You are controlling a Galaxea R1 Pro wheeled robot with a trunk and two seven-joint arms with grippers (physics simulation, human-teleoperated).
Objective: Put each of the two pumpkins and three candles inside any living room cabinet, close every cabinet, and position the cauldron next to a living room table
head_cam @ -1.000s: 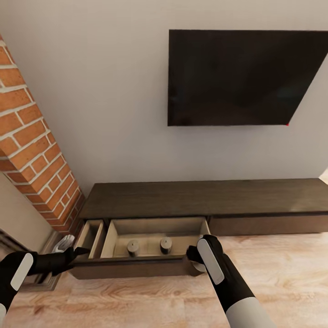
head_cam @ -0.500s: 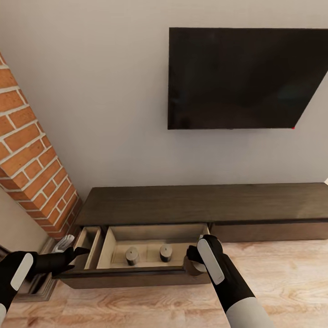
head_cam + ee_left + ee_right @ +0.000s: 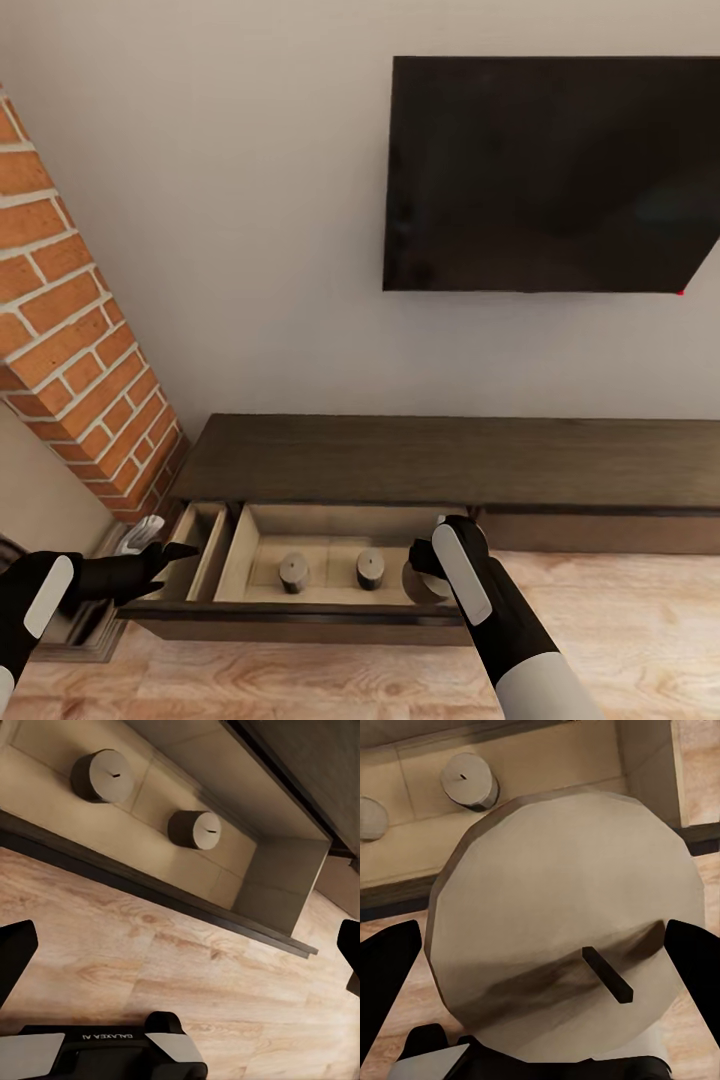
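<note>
1. While the cabinet stands against the wall, its wide drawer is pulled out, pale inside.
2. Two candles stand upright side by side on the drawer's floor, flat tops and wicks up, apart from each other.
3. At the drawer's right front corner, the right gripper clamps a third candle, its flat wick face toward the wrist camera.
4. Left of the drawer, the left gripper is spread wide, holding nothing.

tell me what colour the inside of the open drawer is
Pale beige-tan drawer interior, clearest in the left wrist view.
</note>
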